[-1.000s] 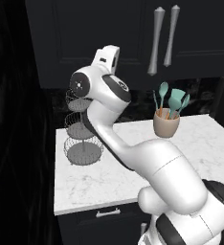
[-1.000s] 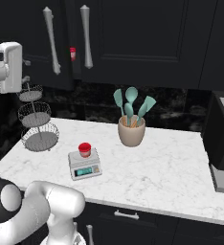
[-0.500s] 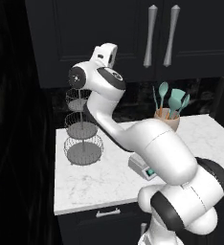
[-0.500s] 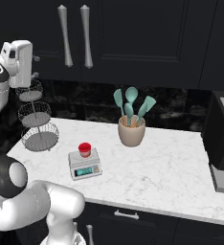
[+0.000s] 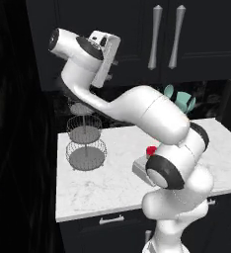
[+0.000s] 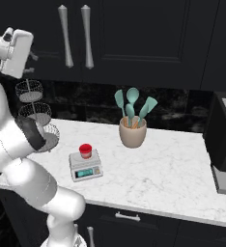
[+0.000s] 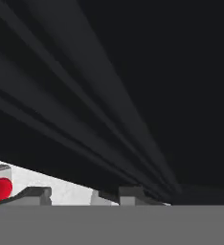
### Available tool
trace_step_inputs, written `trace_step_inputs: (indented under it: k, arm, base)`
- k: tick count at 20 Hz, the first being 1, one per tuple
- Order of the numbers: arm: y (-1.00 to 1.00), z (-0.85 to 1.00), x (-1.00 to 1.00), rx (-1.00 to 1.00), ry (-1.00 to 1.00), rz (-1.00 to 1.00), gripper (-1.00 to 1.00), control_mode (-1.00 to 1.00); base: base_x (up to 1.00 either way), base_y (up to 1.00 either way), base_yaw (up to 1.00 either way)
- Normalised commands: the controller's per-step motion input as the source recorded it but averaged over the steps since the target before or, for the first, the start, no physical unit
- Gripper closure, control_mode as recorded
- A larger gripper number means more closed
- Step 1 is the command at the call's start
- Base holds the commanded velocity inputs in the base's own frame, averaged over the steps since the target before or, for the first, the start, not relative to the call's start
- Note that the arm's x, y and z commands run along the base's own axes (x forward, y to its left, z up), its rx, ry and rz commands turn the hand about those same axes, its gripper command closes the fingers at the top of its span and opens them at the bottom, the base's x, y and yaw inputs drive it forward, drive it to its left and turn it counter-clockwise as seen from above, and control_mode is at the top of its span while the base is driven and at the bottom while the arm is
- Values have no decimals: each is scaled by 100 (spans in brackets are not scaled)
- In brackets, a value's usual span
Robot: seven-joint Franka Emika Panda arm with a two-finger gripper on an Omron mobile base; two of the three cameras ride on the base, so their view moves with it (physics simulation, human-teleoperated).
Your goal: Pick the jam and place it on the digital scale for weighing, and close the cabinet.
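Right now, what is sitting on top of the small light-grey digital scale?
A squat jar with a red lid stands on the light-grey scale's square platform. The jar covers the platform's middle, so what lies beneath it cannot be seen.

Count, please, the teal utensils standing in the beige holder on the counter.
4 teal utensils stand in the beige holder on the counter, right of the digital scale: one leaning left, two in the middle, one leaning right. More could be hidden behind them.

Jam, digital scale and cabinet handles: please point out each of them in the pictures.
jam (image 6: 85, 150): right base view, on its red lid.
digital scale (image 6: 85, 172): right base view, on its greenish display.
cabinet handles (image 6: 87, 36): right base view, middle of the right bar.
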Motion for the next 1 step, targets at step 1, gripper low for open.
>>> trace_step_inputs:
  k: [1]
  arm:
    - [-96,-79,28,14,-21,9,-100,-100]
  base:
    - [0,0,0]
